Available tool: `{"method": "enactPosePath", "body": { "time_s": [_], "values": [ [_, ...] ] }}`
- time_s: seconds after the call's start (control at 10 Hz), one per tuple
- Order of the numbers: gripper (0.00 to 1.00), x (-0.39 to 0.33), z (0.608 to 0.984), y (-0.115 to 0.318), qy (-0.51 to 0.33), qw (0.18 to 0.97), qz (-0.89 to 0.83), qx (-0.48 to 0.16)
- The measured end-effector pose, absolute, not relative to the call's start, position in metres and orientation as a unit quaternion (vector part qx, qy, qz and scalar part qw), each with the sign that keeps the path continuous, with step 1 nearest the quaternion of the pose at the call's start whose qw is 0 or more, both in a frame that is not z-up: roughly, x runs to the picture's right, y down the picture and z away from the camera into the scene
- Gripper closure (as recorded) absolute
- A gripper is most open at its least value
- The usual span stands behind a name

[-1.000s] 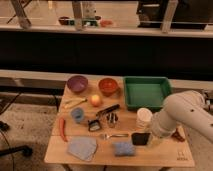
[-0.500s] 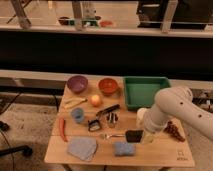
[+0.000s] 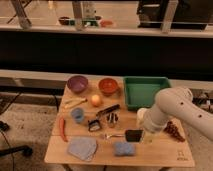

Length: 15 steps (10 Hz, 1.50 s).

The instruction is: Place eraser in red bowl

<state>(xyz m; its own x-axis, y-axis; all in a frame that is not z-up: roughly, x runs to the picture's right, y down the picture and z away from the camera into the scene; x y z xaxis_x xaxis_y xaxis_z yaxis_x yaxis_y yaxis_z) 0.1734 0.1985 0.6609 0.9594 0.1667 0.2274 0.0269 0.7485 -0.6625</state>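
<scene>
The eraser [image 3: 132, 135] is a small flat black block held in my gripper above the wooden table [image 3: 165, 155], near the front, right of centre. The red bowl [image 3: 108, 86] stands at the back of the table, between a purple bowl [image 3: 77, 83] and a green tray [image 3: 145, 92]. My gripper [image 3: 145, 134] hangs from the white arm [image 3: 172, 107] that reaches in from the right. It is well above the table, at the eraser's right end. It is closed on the eraser.
An orange fruit [image 3: 96, 100], a black-handled tool [image 3: 107, 111], a blue cup [image 3: 77, 115], a red chili [image 3: 62, 128], a grey cloth [image 3: 82, 148] and a blue sponge [image 3: 122, 148] lie on the table. A white cup [image 3: 141, 115] stands behind the gripper. A dark red item [image 3: 173, 130] lies at the right.
The arm has moved slightly left, with the eraser held in the gripper. The objects on the table have not moved.
</scene>
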Motion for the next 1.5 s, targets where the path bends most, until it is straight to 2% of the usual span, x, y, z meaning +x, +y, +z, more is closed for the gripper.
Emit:
{"method": "enactPosePath", "body": {
  "time_s": [0.4,0.9,1.3,1.5],
  "values": [
    [0.86,0.164,0.702,0.147,-0.171,0.926,0.064,-0.33],
    [0.86,0.129,0.72,0.076,-0.183,0.936,0.028,-0.299],
    [0.86,0.129,0.769,0.06,-0.202,0.929,0.044,-0.307],
    [0.86,0.13,0.771,0.061,-0.202,0.928,0.045,-0.31]
  ]
}}
